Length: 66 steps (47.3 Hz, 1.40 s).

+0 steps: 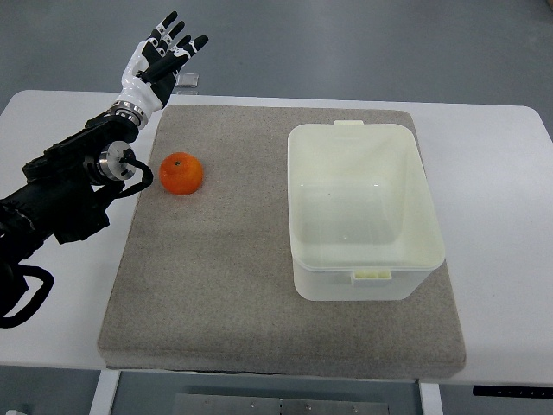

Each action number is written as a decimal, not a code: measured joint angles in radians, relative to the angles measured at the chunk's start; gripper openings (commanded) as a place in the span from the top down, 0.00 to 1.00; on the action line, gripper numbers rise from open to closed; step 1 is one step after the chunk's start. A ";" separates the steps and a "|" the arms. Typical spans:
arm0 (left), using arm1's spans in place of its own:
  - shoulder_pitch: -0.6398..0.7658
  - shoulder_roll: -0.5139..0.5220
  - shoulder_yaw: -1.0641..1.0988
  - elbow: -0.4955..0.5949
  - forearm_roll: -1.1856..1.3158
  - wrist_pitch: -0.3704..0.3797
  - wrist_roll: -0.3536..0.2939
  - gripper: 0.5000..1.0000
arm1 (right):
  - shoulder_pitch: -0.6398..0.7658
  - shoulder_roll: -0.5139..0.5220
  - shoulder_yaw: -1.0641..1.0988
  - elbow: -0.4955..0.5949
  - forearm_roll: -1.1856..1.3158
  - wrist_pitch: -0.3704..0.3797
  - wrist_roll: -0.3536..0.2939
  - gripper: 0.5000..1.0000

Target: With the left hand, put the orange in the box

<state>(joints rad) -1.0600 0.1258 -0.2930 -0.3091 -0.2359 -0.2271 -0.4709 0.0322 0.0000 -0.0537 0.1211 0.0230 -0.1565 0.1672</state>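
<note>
Now I see left hand (158, 59), black-and-white, fingers spread, holding nothing, raised past far-left corner of grey felt mat (259, 294). Round orange fruit (181, 174) lies on mat near left edge, well apart from open pale-yellow plastic box (363, 281) at right.

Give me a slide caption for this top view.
Open left robot hand raised beyond the orange; empty box waits on the mat.

On my feed: orange (181, 174) is bright orange with a dark stem dot. Box (363, 210) pale cream-white, slightly translucent. Mat (216, 285) speckled grey-beige. Surface (510, 225) plain white. Left hand (155, 62) white shell with black fingers; the arm is black. Floor (346, 43) grey.
</note>
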 measured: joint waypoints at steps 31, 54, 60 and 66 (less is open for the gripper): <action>0.000 0.006 -0.006 0.001 0.001 0.000 -0.002 0.02 | 0.000 0.000 0.000 0.000 0.000 0.000 0.000 0.15; 0.001 0.007 -0.013 0.003 -0.005 0.000 -0.002 0.02 | 0.000 0.000 0.000 0.000 -0.001 0.000 0.000 0.15; 0.008 0.008 -0.031 0.007 -0.003 0.000 -0.002 0.02 | 0.000 0.000 0.000 0.000 -0.001 0.000 0.000 0.15; 0.008 0.009 -0.032 0.010 0.003 -0.003 -0.002 0.02 | 0.000 0.000 0.000 0.000 0.000 0.000 0.000 0.15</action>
<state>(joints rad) -1.0522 0.1346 -0.3251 -0.2993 -0.2330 -0.2298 -0.4724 0.0321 0.0000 -0.0537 0.1213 0.0226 -0.1565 0.1672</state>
